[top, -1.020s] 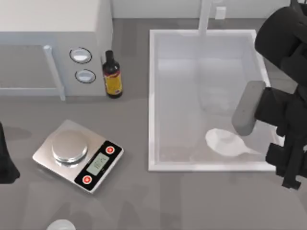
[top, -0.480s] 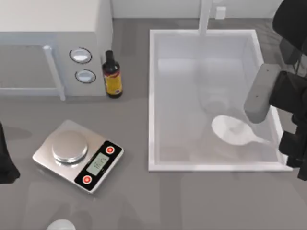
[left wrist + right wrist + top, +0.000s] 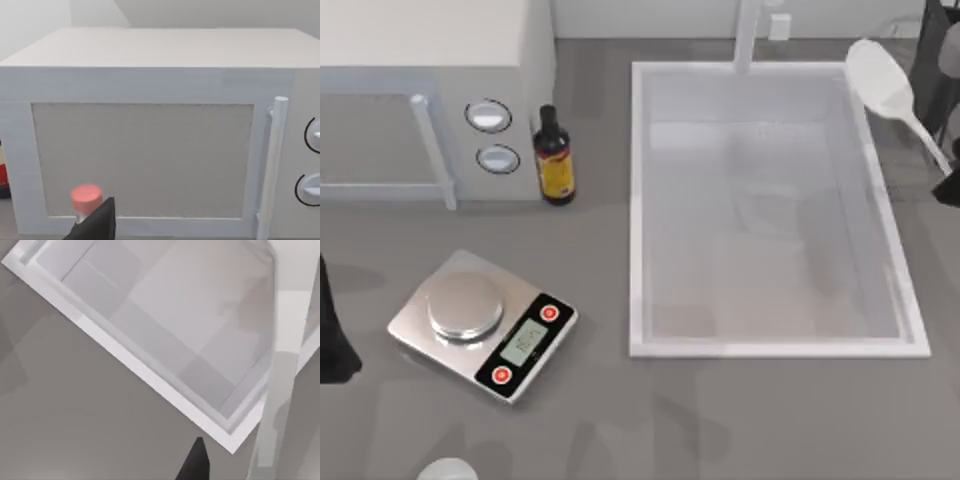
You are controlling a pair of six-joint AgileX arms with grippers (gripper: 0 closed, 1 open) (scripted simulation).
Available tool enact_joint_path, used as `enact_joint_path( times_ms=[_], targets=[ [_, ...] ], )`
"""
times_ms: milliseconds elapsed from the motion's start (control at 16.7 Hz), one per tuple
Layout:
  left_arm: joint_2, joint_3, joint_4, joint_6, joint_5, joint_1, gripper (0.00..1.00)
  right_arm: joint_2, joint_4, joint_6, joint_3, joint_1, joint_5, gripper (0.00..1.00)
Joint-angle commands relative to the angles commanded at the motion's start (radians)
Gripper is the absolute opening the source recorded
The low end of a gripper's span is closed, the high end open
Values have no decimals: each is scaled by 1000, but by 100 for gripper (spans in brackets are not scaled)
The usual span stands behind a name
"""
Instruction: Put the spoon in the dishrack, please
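Grey counter, white sink [image 3: 638, 200], spoon [image 3: 885, 80] aloft at right edge

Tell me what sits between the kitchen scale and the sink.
In the top view, only bare grey countertop separates the scale from the sink.

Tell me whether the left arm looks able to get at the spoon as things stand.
Probably not. The spoon is at the sink's far right corner, by the right arm, while the left arm sits at the table's left edge, with the sink between them.

Right arm [image 3: 940, 60] raised at far right; left arm [image 3: 332, 335] parked left.
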Motion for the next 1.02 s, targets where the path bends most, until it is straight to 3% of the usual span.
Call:
enact_joint_path(
  times_ms=[600,780,1020],
  targets=[
    [0,0,0,0,0,0,100,-284,853,315,-191,-733,-348,0],
    [0,0,0,0,0,0,100,-351,978,378,-225,-854,-413,0],
    [0,0,0,0,0,0,100,-371,1010,398,-234,-886,-431,0]
  ],
)
